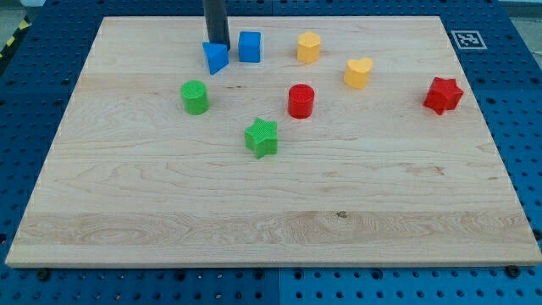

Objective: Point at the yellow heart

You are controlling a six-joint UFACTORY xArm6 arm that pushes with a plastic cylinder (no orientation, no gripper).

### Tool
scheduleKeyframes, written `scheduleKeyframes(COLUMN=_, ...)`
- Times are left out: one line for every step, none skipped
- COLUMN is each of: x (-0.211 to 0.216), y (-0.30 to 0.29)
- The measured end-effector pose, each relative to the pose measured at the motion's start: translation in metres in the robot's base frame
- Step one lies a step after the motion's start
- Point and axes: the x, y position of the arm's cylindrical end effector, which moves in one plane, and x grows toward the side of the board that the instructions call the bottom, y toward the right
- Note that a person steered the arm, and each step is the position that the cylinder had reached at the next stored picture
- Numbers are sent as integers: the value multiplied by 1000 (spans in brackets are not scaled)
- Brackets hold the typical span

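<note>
Camera view: my tip (pixel 218 45) touching blue triangle (pixel 216 58); yellow heart (pixel 358 73) well apart.

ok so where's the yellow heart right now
The yellow heart sits toward the view's upper right, just right of and below the yellow hexagon, with the red star farther right.

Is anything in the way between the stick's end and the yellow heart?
Yes. My tip sits by the blue triangle at the view's top left. Heading right to the yellow heart, it meets the blue cube, then the other yellow block near the path.
</note>
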Motion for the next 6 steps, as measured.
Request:
scheduleKeyframes(x=9, y=-1)
scheduleKeyframes(x=-36, y=-2)
scheduleKeyframes(x=-80, y=-1)
scheduleKeyframes(x=-86, y=43)
scheduleKeyframes(x=-85, y=118)
scheduleKeyframes(x=-60, y=192)
